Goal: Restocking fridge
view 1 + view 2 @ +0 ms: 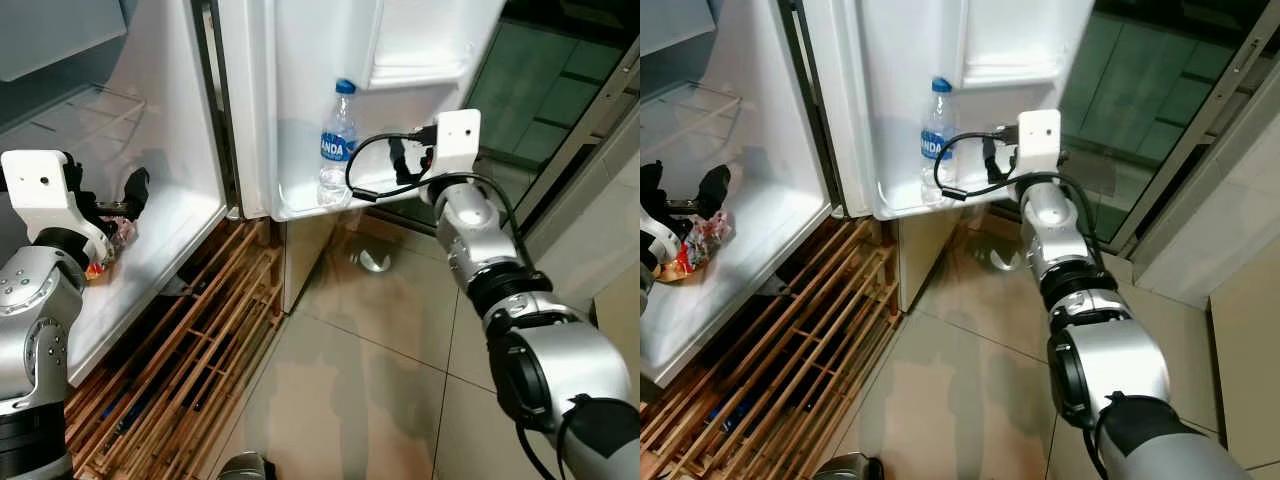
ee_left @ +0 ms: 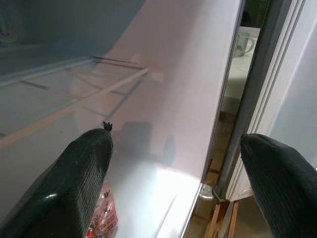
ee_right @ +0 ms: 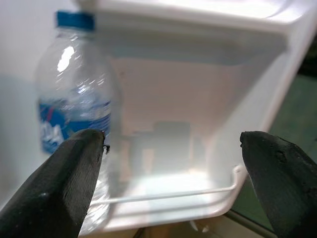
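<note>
Two grippers are seen at the open white fridge (image 1: 190,120). On the left, the left gripper (image 1: 125,200) is held inside the main compartment, low over the white fridge floor (image 1: 750,265), its fingers (image 2: 81,173) spread wide and gripping nothing. Just beside and under them a small crinkly snack packet with red and white print (image 1: 695,248) lies on that floor, near the front edge. Further right, a clear plastic water bottle with a blue cap and blue label (image 1: 338,140) stands upright at the left end of the white door shelf (image 3: 168,203). The right gripper (image 3: 171,173) is held just in front of that shelf, to the right of the bottle, its fingers apart and empty; the rest of the shelf beside the bottle is bare. Both items are judged to be already placed, so the step in hand appears to be release. Next, each arm would need to be drawn straight back, clear of packet and bottle, since a brush from a finger could topple the tall, light bottle.
</note>
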`<state>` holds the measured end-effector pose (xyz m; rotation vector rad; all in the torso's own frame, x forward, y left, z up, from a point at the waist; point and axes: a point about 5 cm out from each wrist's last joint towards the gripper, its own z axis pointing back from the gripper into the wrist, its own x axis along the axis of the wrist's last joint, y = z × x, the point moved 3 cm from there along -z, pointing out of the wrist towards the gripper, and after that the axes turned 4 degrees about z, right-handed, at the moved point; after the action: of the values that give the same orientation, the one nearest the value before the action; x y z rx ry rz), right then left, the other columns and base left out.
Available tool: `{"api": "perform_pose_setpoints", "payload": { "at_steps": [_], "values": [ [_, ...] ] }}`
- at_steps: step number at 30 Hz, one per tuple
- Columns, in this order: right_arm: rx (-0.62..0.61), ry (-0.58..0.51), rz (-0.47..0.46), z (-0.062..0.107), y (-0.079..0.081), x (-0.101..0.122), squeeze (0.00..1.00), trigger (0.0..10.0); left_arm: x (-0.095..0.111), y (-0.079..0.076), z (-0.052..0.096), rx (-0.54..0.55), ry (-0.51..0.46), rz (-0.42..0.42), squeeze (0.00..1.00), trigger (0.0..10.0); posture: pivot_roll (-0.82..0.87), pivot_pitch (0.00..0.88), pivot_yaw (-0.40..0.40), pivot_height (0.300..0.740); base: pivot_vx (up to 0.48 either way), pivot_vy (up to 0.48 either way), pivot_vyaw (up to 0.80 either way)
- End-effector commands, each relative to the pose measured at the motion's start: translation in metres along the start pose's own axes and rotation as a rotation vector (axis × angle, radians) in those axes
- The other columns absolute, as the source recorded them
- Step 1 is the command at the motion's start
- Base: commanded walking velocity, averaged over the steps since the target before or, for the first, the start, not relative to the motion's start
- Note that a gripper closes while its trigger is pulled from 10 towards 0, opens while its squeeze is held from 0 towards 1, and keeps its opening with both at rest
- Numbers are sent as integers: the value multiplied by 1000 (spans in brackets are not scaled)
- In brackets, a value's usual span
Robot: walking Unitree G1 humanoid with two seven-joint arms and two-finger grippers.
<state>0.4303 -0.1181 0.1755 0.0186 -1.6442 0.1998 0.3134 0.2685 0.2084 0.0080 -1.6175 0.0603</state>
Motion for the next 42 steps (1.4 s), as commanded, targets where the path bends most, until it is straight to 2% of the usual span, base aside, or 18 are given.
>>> {"api": "perform_pose_setpoints", "payload": {
  "at_steps": [1,2,3,5,8,9,10,12,16,23,30,31,33,35,36,37,39,42],
  "values": [
    [18,2,3,5,7,-9,0,10000,2,-3,2,-6,-7,0,0,10000,219,0,-38,740,0,0,0],
    [18,2,3,5,7,-9,0,10000,2,-3,2,-6,-7,0,0,10000,219,0,-38,740,0,0,0],
    [45,7,-12,9,18,-17,0,10000,0,-3,3,-6,-3,0,0,10000,216,0,-38,740,0,0,0],
    [61,5,-37,15,27,-25,0,10000,-1,-6,4,-12,-5,2,0,10000,215,0,-40,740,0,0,0],
    [69,-15,-68,21,33,-28,0,10000,-2,-10,4,-22,-7,11,0,10000,213,0,-44,740,0,0,0],
    [69,-15,-68,21,33,-28,0,10000,-2,-10,4,-22,-7,11,0,10000,213,0,-44,740,0,0,0],
    [65,-30,-83,28,35,-32,0,10000,-5,-19,6,-46,-14,11,0,10000,207,0,-47,740,0,0,0],
    [62,-32,-88,31,35,-34,0,10000,-7,-24,7,-56,-16,8,0,10000,205,0,-48,740,0,0,0],
    [57,-44,-106,41,35,-40,0,10000,-20,-45,13,-85,-10,45,0,10000,186,0,-47,740,0,0,0],
    [62,-38,-94,44,33,-39,0,10000,-32,-56,13,-54,0,77,0,10000,172,0,-51,740,0,-303,692],
    [112,-24,-109,45,45,-40,0,10000,-29,-56,11,-26,-27,95,0,10000,182,0,-66,740,163,-108,454],
    [155,36,-95,45,54,-50,0,10000,-29,-55,11,-16,-29,90,0,10000,189,0,-62,740,0,0,0],
    [170,58,-87,46,57,-53,0,10000,-29,-54,11,-13,-29,88,0,10000,189,0,-62,740,0,0,0],
    [167,158,-135,47,59,-70,0,10000,-28,-51,11,-3,-26,59,0,10000,192,0,-45,740,0,0,0],
    [167,158,-135,47,59,-70,0,10000,-28,-51,11,-3,-26,59,0,10000,192,0,-45,740,0,0,0],
    [198,181,-127,48,66,-74,0,10000,-26,-49,10,-8,-29,46,0,10000,194,0,-30,740,0,0,0],
    [237,142,-112,49,77,-66,0,10000,-25,-47,9,-29,-29,23,0,10000,183,0,-18,740,0,0,0],
    [189,60,-99,51,80,-51,0,10000,-23,-48,7,-54,-43,36,0,10000,155,0,-1,740,160,0,0]
  ]
}}
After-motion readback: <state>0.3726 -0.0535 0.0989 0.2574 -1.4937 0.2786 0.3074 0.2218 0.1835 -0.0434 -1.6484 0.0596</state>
